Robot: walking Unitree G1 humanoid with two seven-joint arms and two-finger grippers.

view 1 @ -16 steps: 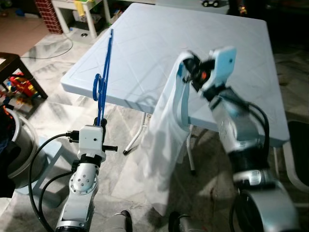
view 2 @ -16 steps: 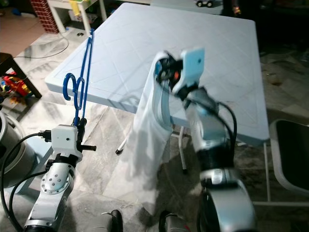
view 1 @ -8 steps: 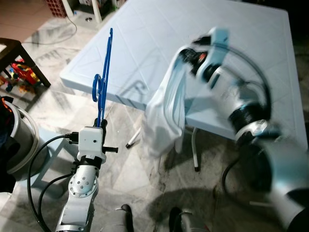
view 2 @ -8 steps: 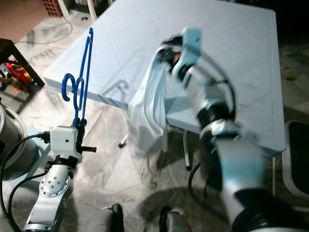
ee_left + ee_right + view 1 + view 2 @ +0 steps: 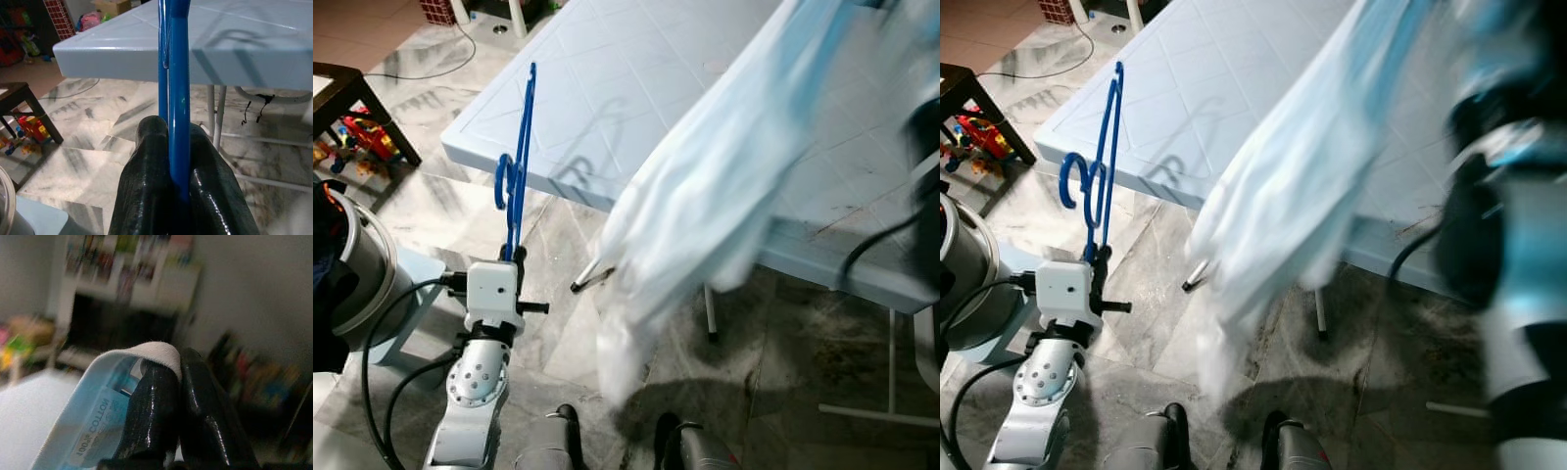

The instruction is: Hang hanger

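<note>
The pale blue table (image 5: 607, 88) takes up the upper middle of the head views, and across it, from the upper right corner down to the lower centre, sweeps a white and light-blue garment (image 5: 705, 215) — heavily blurred, its hem hanging over the marble floor (image 5: 558, 274) below the table's near edge. The right tool (image 5: 178, 382) is clenched on the garment's collar, the "100% cotton" label lying just beside the fingers (image 5: 151, 401) in the right wrist view.

At the left of the frame the blue hanger (image 5: 517, 171) stands almost upright. Its long axis runs from the lower left toward the top of the frame with a slight lean, one end pinched in the left tool (image 5: 178, 161), the other end pointing up past the table edge; the hook curls out toward the frame's left about halfway up. The left tool grips it firmly, both fingers pressed against the thin blue bars.

The step in hand looks like swinging the garment up and away from the hanger. To hang it well afterwards, the left arm should likely hold the hanger steady and upright, while the right arm slows — the blur suggests a fast swing — and opens the neck over the hanger's free end rather than dragging cloth across the hook.
</note>
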